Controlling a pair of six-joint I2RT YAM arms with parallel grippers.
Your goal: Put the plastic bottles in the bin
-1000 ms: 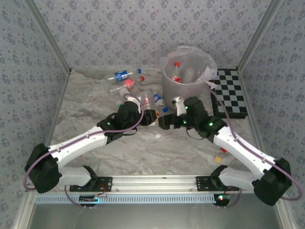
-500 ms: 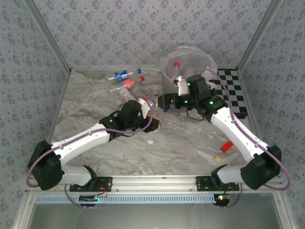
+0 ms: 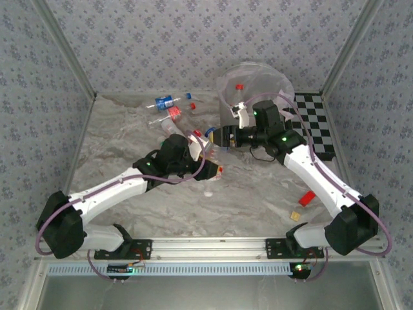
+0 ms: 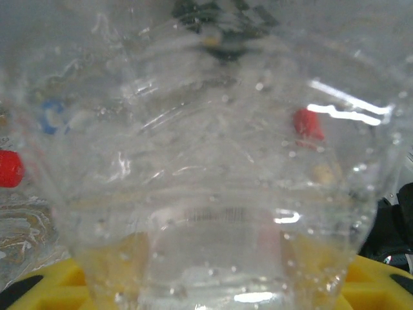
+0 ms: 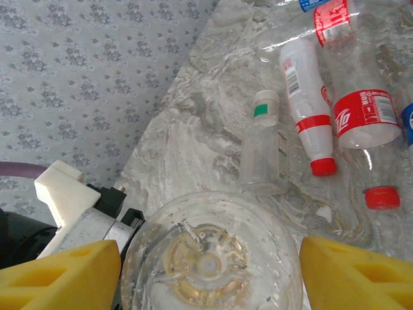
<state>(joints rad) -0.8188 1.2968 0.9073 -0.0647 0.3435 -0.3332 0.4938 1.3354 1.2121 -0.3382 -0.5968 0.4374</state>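
Bare marbled tabletop (image 3: pixel 110 155) was left open along the left side; the far middle was blocked by scattered clear plastic bottles (image 3: pixel 164 102) and a translucent round bin (image 3: pixel 226 106).

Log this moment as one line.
left gripper: shut on clear bottle | right gripper: still open around same bottle | bin: that bottle not in yet

surface: table (image 3: pixel 122 155), grey-white marbled top.
far left: plastic bottles (image 3: pixel 164 103) lying on their sides in a loose cluster, with red and blue labels.
far centre-right: bin (image 3: pixel 258 81) with clear liner, just left of the flat checkerboard (image 3: pixel 316 129).
near right: red block (image 3: pixel 307 197) and small tan block (image 3: pixel 295 216), near each other but apart.
centre: small white piece (image 3: pixel 208 192).
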